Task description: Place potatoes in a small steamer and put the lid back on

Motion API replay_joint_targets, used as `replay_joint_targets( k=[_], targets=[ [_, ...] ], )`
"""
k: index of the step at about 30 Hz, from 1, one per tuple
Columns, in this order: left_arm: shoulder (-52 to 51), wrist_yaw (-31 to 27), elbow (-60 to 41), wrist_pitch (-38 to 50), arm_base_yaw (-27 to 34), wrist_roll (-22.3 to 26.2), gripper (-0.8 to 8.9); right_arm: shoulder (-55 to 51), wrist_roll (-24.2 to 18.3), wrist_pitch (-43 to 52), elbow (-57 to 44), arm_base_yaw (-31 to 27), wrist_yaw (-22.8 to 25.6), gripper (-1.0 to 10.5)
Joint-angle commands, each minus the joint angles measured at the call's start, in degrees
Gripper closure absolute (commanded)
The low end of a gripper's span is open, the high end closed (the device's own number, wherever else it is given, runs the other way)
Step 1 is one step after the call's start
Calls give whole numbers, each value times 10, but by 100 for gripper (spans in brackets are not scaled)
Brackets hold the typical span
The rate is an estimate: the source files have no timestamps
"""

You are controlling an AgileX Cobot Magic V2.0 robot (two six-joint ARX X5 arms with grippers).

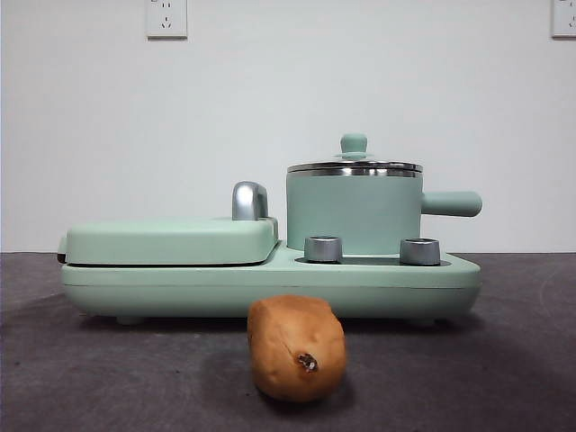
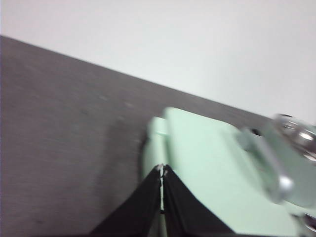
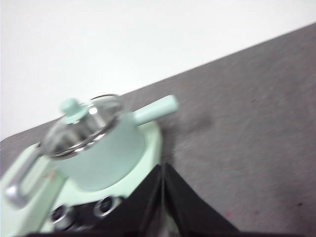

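An oblong orange-brown potato (image 1: 297, 347) with a dark spot lies on the dark table in front of the appliance. The small mint-green steamer (image 1: 354, 214) stands on the right half of the appliance, its stubby handle (image 1: 451, 203) pointing right. The glass lid (image 1: 355, 166) with a green knob sits on it. The steamer (image 3: 106, 155) and lid (image 3: 84, 123) also show in the right wrist view. My left gripper (image 2: 162, 169) is shut and empty, above the griddle end. My right gripper (image 3: 162, 167) is shut and empty, above the steamer end. Neither arm shows in the front view.
The mint-green appliance base (image 1: 270, 286) has two steel dials (image 1: 323, 248) in front of the steamer. A flat griddle cover (image 1: 171, 240) with a chrome handle (image 1: 249, 200) fills its left half, also in the left wrist view (image 2: 212, 168). A white wall stands behind.
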Motion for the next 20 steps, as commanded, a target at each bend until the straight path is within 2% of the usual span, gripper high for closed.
replay_joint_targets(
  k=[1, 5, 11, 16, 20],
  targets=[
    [54, 40, 62, -18, -8, -10, 805, 41, -10, -36, 64, 2, -38, 936],
    [138, 116, 153, -54, -21, 10, 805, 104, -52, -100, 149, 2, -95, 936],
    [248, 242, 267, -106, -37, 68, 805, 186, -153, -176, 247, 2, -183, 936],
    [305, 296, 312, -120, -48, 80, 805, 215, -194, -180, 268, 2, -260, 936],
    [317, 297, 318, -113, -55, 79, 805, 219, -199, -182, 268, 2, -269, 935]
  ],
)
